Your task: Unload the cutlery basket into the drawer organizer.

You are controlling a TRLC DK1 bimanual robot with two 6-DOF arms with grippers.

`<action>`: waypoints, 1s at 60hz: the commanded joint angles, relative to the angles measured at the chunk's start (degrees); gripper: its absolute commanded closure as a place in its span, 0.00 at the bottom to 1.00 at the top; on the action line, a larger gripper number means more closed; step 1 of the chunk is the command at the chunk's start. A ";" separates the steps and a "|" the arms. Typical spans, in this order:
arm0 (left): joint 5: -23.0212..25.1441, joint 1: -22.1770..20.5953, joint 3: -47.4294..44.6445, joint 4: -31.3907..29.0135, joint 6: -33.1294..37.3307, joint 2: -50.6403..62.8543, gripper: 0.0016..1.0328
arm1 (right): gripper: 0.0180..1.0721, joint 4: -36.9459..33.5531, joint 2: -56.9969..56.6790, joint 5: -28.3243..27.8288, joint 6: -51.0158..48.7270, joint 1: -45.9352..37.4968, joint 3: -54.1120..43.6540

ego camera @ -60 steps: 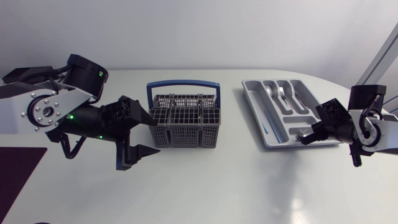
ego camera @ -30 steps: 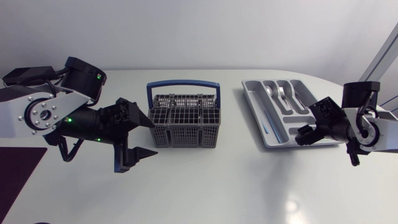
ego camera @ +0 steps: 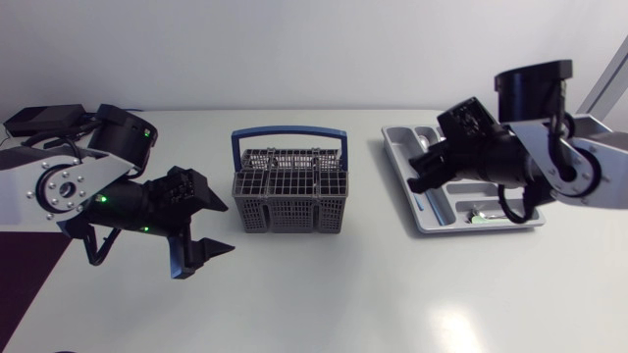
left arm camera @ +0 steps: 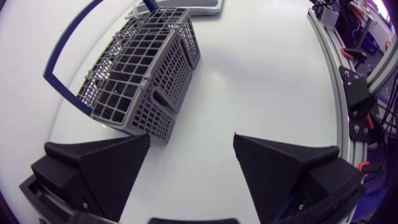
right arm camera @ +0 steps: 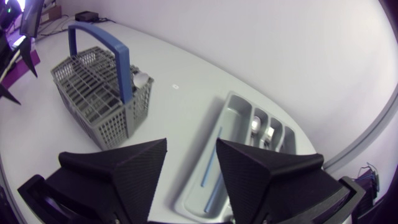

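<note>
Left end effector point(ego camera: 216, 227): fingers wide apart, nothing between them; it sits low over the desk point(ego camera: 343, 294), just left of the basket's point(ego camera: 289, 201) near left corner; no contact is seen in the left wrist view, where the basket point(left arm camera: 140, 68) lies ahead of the left finger.

Right end effector point(ego camera: 422, 173): fingers a short way apart, nothing held; it hangs above the left side of the organizer point(ego camera: 491, 226), pointing left towards the basket; in the right wrist view point(right arm camera: 191, 144) the gap between the fingers looks down on bare desk and the organizer's point(right arm camera: 231, 106) near end.

Basket: grey mesh, blue handle upright, mid-desk between the two arms; a pale rounded item point(right arm camera: 140, 79) shows at its rim beside the handle, kind not determined.

Organizer: grey, right of the basket and well apart from it; cutlery point(ego camera: 444, 147) lies in the far compartments; a thin blue piece point(right arm camera: 208, 180) lies in the long left compartment.
</note>
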 commanded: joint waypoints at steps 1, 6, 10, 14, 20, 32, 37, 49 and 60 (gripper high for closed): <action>0.09 0.43 -2.63 -0.34 -1.28 1.15 0.07 | 0.84 0.74 6.52 -2.09 5.58 0.79 5.45; -0.09 0.35 -3.60 0.53 -1.10 2.30 0.07 | 0.93 1.26 11.88 -5.96 8.22 0.97 10.72; -0.18 0.35 -3.69 1.41 -1.19 4.67 0.07 | 0.95 1.35 15.48 -8.15 10.15 1.41 14.85; -0.18 0.08 -3.69 1.77 -1.28 6.95 0.08 | 0.95 0.91 18.91 -9.56 12.43 2.20 18.90; -0.27 -0.53 -3.69 2.73 -1.63 8.71 0.08 | 0.95 0.30 23.22 -12.37 14.63 3.43 24.00; -0.44 -1.59 -2.37 5.02 -2.25 11.00 0.08 | 0.95 -3.48 31.13 -18.44 16.65 5.01 31.99; -0.53 -1.59 -2.02 6.77 -2.77 12.14 0.08 | 0.95 -4.45 31.74 -20.37 16.65 5.01 31.99; -0.53 -0.88 0.44 10.03 -2.77 15.66 0.06 | 0.95 -5.24 28.14 -23.80 16.39 4.92 27.51; -0.53 0.43 2.73 12.40 -2.42 18.47 0.06 | 0.95 -5.94 22.95 -25.03 16.21 5.18 22.06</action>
